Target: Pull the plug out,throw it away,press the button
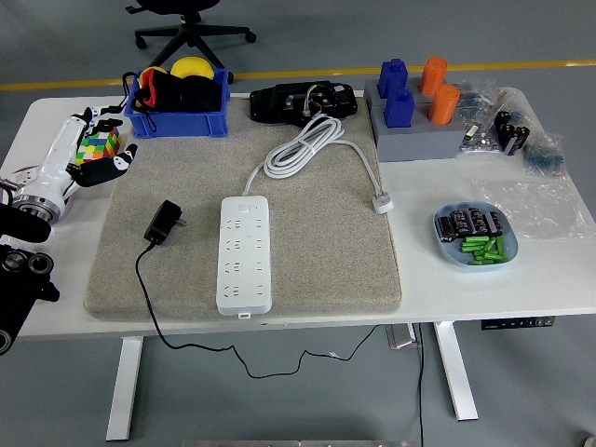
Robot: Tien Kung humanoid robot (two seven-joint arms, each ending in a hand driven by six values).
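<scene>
- Left hand (90,149) — white with black fingertips, fingers loosely spread, holding the colourful cube, at the table's left edge.
- Black plug adapter (164,222) lies unplugged beside the white rectangular power strip (245,252) on the grey felt mat (345,251).

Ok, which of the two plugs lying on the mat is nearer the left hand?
The black plug, lying at the mat's left edge with its thin black cord. The white plug lies near the right edge, farther from the left hand.

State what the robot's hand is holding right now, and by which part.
The colourful cube. The left hand holds it between thumb and fingers over the table's left edge; the black plug lies free on the mat.
</scene>
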